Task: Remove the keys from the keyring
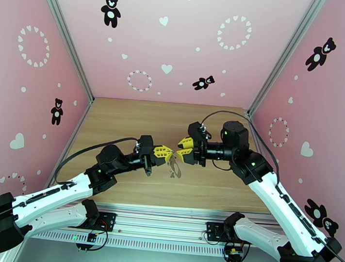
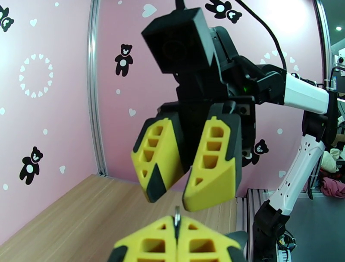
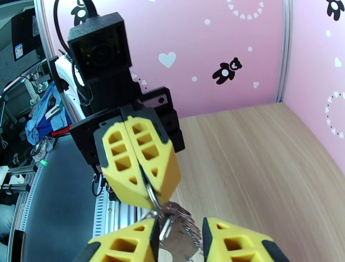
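Keyring: a thin metal loop (image 3: 152, 197) held off the table, pinched edge-on at the left gripper's (image 1: 166, 153) fingertips. In the left wrist view a sliver of it sticks up from the seam of the pressed-together pads.
Keys: a small silvery bunch (image 3: 183, 235) with toothed edges hangs from the loop's lower end, in the gap between the right gripper's (image 2: 177, 199) two fingers. Whether it touches either finger cannot be told.
Left gripper: closed tight, clamping the keyring, and pointing toward the other arm.
Right gripper: jaws apart with nothing clamped, its tips facing the left gripper's and just beside them.
Table: light wood (image 1: 124, 124), below both grippers.
Walls: pink (image 1: 181, 42), printed with black bears and white hearts.
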Robot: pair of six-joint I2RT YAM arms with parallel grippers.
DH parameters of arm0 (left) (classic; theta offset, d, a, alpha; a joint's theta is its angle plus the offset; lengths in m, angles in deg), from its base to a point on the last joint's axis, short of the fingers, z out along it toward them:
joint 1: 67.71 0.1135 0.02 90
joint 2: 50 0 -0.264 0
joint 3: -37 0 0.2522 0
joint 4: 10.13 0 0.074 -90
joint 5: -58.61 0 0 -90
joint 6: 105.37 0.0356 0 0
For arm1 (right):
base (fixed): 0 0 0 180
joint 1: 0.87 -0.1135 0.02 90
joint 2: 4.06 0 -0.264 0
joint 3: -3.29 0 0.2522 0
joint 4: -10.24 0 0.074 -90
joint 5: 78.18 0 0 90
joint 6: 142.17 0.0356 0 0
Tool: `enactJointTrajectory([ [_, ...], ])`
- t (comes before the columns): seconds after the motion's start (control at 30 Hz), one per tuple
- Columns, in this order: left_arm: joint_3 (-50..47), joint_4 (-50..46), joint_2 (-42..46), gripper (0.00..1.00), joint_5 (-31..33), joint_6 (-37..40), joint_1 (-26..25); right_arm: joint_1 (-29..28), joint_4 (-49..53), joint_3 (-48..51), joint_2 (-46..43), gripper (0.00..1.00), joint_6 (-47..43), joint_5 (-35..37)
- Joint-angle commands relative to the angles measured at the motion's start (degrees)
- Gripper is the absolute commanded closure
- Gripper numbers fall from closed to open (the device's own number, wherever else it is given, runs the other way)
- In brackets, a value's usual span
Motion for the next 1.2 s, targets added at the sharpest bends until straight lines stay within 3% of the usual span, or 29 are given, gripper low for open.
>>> enactJointTrajectory([
  [0.0, 2.41, 1.01, -0.51, 1.00, -1.16, -0.49, 0.27, 0.11, -2.71, 0.80, -0.20, 0.68, -0.95, -2.60],
  [0.3, 2.62, 2.31, -0.92, 1.00, 0.02, -0.79, 0.01, 0.14, -0.13, -0.78, 2.04, 0.71, -1.92, -4.52],
  [0.67, 2.77, 4.11, -2.26, 1.00, -0.14, -1.32, -0.26, 0.16, 1.31, -2.15, 2.55, 0.86, -1.97, -5.03],
  [1.0, 1.37, 4.71, -1.94, 1.00, 1.68, -2.11, -0.30, 0.04, 8.07, -6.39, 3.81, 1.00, -4.10, 1.56],
  [1.17, 0.73, -1.65, 1.04, 0.77, 5.18, -2.25, -0.19, -1.53, 17.24, -11.98, 6.76, 1.00, -6.16, 10.05],
])
